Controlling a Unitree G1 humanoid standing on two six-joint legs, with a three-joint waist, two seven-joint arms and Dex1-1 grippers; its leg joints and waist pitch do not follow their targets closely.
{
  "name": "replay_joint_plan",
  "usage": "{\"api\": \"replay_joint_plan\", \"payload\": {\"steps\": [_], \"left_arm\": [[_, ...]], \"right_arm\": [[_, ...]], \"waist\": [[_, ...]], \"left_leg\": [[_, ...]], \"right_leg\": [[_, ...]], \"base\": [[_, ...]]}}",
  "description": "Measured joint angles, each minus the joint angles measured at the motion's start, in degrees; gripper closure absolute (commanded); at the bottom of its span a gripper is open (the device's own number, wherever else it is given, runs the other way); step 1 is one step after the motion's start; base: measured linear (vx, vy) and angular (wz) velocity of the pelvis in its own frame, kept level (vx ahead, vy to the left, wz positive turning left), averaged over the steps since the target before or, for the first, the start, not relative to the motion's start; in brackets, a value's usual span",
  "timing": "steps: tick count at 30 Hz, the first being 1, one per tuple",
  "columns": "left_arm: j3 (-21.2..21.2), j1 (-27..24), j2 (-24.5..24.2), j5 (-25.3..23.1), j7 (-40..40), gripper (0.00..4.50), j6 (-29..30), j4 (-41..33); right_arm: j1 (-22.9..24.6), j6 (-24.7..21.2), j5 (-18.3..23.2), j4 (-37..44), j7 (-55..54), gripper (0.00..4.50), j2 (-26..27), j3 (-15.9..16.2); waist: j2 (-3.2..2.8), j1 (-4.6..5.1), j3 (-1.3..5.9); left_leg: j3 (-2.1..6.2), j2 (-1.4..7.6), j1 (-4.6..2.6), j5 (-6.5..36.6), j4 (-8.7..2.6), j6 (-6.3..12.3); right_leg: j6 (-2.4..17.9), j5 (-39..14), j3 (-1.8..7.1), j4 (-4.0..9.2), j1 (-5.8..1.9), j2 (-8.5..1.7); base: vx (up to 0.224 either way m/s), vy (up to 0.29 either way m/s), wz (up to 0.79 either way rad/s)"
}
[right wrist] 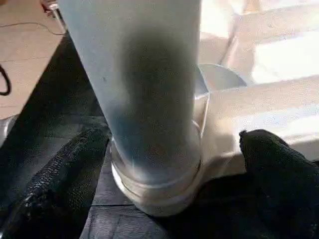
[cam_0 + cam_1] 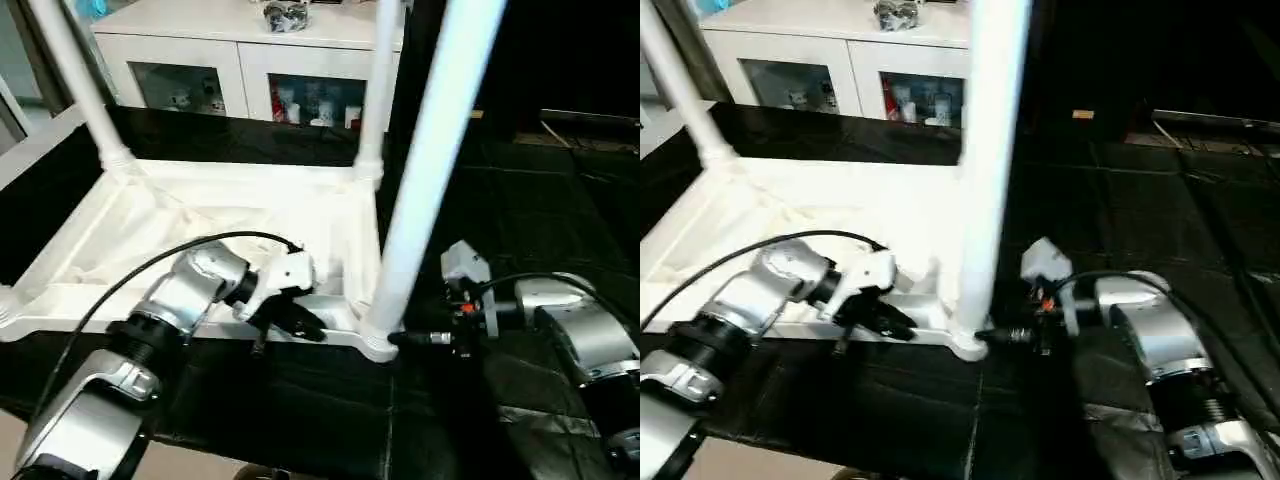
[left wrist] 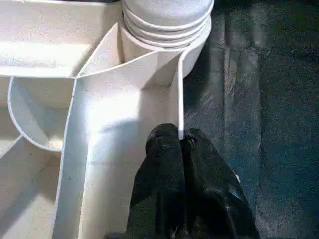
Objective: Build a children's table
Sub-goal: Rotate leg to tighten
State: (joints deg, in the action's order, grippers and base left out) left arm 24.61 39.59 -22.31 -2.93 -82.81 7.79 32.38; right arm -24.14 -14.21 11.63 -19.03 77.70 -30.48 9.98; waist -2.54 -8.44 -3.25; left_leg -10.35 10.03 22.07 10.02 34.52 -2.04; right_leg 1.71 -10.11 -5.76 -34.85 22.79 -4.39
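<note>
A black, quilted-looking desk [image 2: 300, 400] carries the work, and up at twelve o'clock, against the back of the room, stands a white cabinet [image 2: 250, 70] with glass doors and small things behind them. The table top [image 2: 200, 230] lies upside down on the desk, ribbed underside up, across the middle and out toward nine o'clock. Legs stand upright in its corner sockets: one far leg [image 2: 85, 90] at eleven o'clock, another far leg [image 2: 375, 90] just past twelve, and the near leg [image 2: 430, 170] rising tall from the near corner socket [image 2: 375, 345] at about five o'clock of the top. The left pincer [image 2: 300, 322] sits on the top's near rim, just at nine o'clock of that socket; its black fingers [image 3: 169, 164] are closed on the thin rim wall, which is pinched between them. The right pincer [image 1: 169, 164] comes in from three o'clock, its fingers [image 1: 65, 174] spread wide on either side of the near leg's base, apart from the leg, gripping nothing.
</note>
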Motion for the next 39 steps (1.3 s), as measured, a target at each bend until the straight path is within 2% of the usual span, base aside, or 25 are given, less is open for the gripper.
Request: {"api": "replay_joint_plan", "payload": {"steps": [7, 8, 26, 35, 39], "left_arm": [[0.07, 0.07, -0.04, -0.01, -0.5, 4.5, -0.5, 0.05], [0.07, 0.07, -0.03, -0.01, -0.5, 4.5, -0.56, 0.05], [0.13, 0.06, 0.0, 0.0, -0.62, 4.5, -0.71, 0.05], [0.12, 0.01, 0.26, 0.01, -0.5, 4.5, -0.7, 0.05], [-1.91, -0.58, 1.33, 0.29, 3.47, 4.5, 2.94, 0.34]], "right_arm": [[-0.19, 1.11, 0.21, -0.19, 1.67, 0.02, 0.67, 1.79], [-0.19, 1.13, 0.14, -0.37, 1.67, 0.28, 0.98, 1.89], [-1.13, 0.79, 0.04, -2.93, 1.92, 1.79, 2.15, 2.33], [-0.87, 0.59, 0.02, -2.46, 1.79, 1.87, 2.14, 2.32], [0.42, -1.91, -0.09, -1.87, -5.04, 1.88, 5.29, 0.16]], "waist": [[0.01, -0.01, 0.0], [0.01, -0.03, 0.0], [0.03, -0.07, 0.01], [0.05, -0.1, 0.01], [0.09, 0.34, 0.04]], "left_leg": [[0.0, 0.01, 0.01, -0.01, 0.0, 0.01], [0.0, 0.01, 0.02, -0.01, 0.0, 0.01], [0.0, 0.01, 0.05, -0.05, 0.01, 0.07], [0.0, 0.01, 0.05, -0.07, 0.02, 0.09], [0.0, 0.01, -0.01, -0.07, 0.02, 0.07]], "right_leg": [[-0.06, -0.03, 0.0, -0.07, 0.02, 0.0], [-0.06, -0.04, 0.0, -0.07, 0.02, 0.0], [-0.11, -0.07, 0.0, -0.08, 0.03, 0.0], [-0.14, -0.08, 0.0, -0.08, 0.03, 0.0], [-0.1, -0.06, 0.0, -0.12, 0.02, 0.0]], "base": [[0.0, 0.0, 0.0], [0.0, 0.0, 0.0], [0.0, 0.0, 0.0], [0.0, 0.0, 0.0], [0.0, 0.0, 0.0]]}}
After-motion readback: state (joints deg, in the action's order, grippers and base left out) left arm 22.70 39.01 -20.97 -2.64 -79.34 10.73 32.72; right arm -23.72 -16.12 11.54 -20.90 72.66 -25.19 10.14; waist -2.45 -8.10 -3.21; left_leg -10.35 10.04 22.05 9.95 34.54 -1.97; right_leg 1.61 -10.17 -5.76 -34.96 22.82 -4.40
